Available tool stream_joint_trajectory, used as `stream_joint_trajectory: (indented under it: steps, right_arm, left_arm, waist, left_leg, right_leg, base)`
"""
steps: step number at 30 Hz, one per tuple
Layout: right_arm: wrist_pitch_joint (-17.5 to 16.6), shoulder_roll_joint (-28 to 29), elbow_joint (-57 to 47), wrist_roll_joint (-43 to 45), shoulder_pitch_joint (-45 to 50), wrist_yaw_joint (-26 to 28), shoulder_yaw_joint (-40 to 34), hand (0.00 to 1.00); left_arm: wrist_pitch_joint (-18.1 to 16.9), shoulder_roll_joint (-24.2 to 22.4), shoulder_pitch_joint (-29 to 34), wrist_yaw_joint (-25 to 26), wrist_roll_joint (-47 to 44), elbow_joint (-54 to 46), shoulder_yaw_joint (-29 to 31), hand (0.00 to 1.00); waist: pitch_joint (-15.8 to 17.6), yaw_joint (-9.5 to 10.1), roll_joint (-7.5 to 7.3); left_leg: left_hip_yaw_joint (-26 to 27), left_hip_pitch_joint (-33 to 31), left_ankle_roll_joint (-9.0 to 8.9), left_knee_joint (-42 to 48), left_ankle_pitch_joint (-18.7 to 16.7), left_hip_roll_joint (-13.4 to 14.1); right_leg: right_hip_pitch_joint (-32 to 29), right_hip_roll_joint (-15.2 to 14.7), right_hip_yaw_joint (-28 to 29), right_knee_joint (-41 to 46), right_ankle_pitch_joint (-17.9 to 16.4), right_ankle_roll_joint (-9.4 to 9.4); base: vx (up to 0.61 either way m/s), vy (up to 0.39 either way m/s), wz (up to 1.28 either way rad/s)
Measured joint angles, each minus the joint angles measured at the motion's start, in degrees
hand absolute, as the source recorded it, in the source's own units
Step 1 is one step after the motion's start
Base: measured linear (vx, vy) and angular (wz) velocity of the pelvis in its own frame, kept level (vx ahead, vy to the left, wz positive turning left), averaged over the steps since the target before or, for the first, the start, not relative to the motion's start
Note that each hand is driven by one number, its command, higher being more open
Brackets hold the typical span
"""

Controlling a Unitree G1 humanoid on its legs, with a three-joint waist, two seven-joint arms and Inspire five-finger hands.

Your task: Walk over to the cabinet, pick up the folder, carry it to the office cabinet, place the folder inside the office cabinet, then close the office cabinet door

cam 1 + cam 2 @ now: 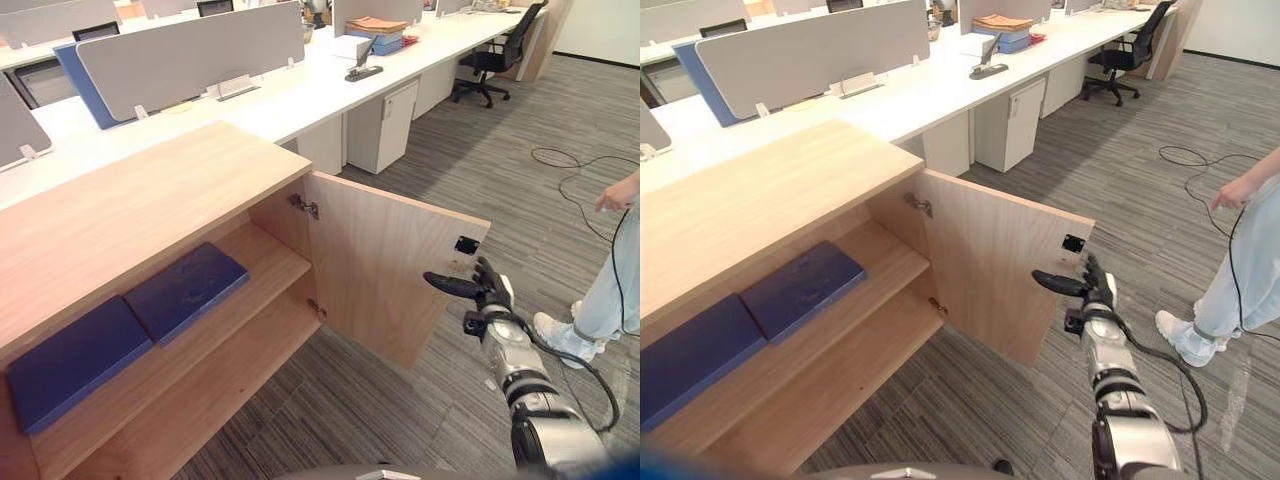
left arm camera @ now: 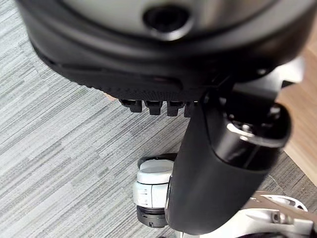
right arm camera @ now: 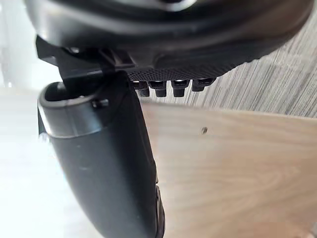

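Centre right, the dark right hand (image 1: 487, 290), fingers straight and empty, sits at the edge of the open light-wood cabinet door (image 1: 385, 265). Lower left, two flat blue folders (image 1: 185, 290) lie on the shelf. The left hand (image 2: 213, 163) is relaxed and empty.

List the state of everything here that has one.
Cabinet door: open wide.
Right folder: lying flat on upper shelf.
Left folder: lying flat beside it.
Right hand: open, empty, by the door's free edge.
Left hand: open, empty, over carpet.
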Motion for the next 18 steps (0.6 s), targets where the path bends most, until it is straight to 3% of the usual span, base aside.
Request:
stream_joint_trajectory:
  steps: [13, 18]
  right_arm:
    - [0.7, -3.6, 9.56, -0.29, -8.76, 0.92, 2.07, 1.0]
    - [1.16, -5.41, 7.5, -4.1, -8.77, 0.89, 10.75, 1.0]
  left_arm:
    - [0.03, 0.96, 0.13, -0.78, -2.95, -3.66, -8.13, 1.0]
    - [0.04, 1.15, 0.12, -1.33, -3.01, -4.24, -9.13, 1.0]
  waist:
    - [2.12, 0.08, 0.45]
    - [2.92, -0.81, 0.63]
  left_leg:
    - [-3.94, -1.91, 0.42, 1.56, -0.1, -1.26]
    - [-4.51, -2.77, 0.28, 2.39, -0.24, -1.1]
  right_leg:
    - [-0.55, -1.52, -0.57, 0.0, 1.19, 0.24]
    - [-0.98, -1.36, -0.5, -0.02, 1.32, 0.17]
  base:
    - [-0.06, 0.024, 0.03]
    - [-0.07, 0.007, -0.01]
